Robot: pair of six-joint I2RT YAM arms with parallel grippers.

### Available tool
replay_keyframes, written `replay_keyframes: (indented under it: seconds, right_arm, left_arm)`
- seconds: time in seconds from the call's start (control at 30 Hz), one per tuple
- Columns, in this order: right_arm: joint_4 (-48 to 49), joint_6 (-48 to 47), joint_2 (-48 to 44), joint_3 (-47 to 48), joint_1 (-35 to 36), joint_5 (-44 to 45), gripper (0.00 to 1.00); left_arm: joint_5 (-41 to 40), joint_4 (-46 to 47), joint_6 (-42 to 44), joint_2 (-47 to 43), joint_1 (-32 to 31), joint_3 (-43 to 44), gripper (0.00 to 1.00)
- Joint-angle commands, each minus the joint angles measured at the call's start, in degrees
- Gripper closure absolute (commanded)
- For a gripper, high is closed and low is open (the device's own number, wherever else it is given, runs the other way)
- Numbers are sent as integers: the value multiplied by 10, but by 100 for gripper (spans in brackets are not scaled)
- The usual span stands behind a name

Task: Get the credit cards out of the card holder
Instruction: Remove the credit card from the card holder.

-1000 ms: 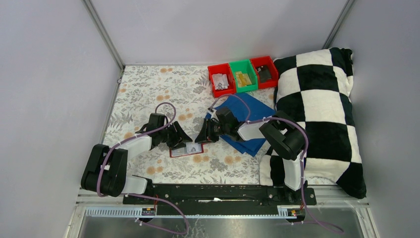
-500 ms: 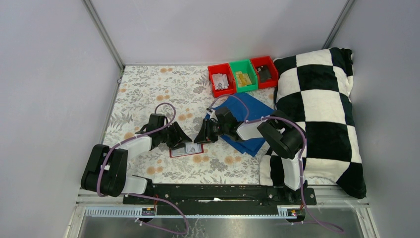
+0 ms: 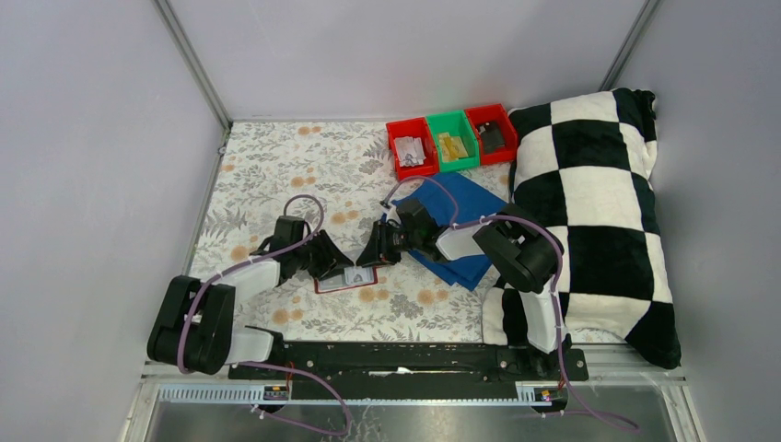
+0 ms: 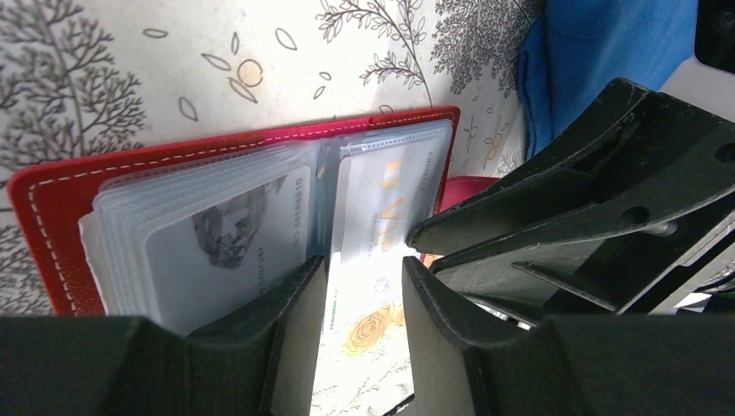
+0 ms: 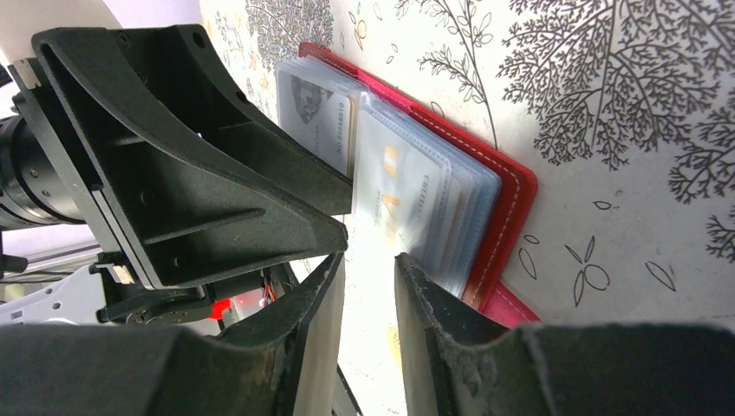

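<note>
Floral tablecloth point(image 3: 276, 157), open card holder point(image 4: 52, 217), left fingers point(image 4: 290, 347) and right fingers point(image 5: 442, 338) slightly parted at its edges

pale grey walls point(image 3: 396, 55) close in three sides, with slanted metal posts point(image 3: 192, 64) at the far corners. the light is soft and even. a floral tablecloth point(image 3: 267, 170) spreads under the left gripper point(image 3: 343, 267) and the right gripper point(image 3: 378, 256). a blue cloth point(image 3: 470, 207) lies just right of the right gripper. farther beyond it, a red bin point(image 3: 392, 147), a green bin point(image 3: 456, 167) and a second red bin point(image 3: 498, 158) stand in a row. a black-and-white checked cushion point(image 3: 599, 230) lies close on its right.
</note>
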Motion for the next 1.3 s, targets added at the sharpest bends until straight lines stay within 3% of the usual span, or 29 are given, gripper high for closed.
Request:
replay_keyframes:
  seconds: [0.0, 0.3, 0.57, 0.73, 0.93, 1.07, 1.27]
  right_arm:
    - [1, 1, 8, -2, 6, 3, 65]
    - [-20, -16, -26, -3, -7, 20, 65]
    - [5, 2, -32, -15, -17, 16, 65]
    - [66, 50, -48, -51, -52, -14, 64]
    - [31, 26, -88, -73, -95, -13, 64]
    - [21, 15, -112, -82, -107, -1, 64]
    - [12, 13, -112, -65, -105, 1, 64]
  left_arm:
    - [-58, -16, 2, -27, 9, -32, 56]
    - [-89, -26, 7, -61, 12, -51, 34]
    - [-60, 51, 32, -62, 12, -68, 38]
    - [-20, 160, 46, 2, 11, -72, 39]
    - [47, 262, 78, 121, 6, -19, 39]
    - [80, 233, 107, 180, -14, 43, 38]
    - [29, 153, 98, 139, -27, 83, 36]
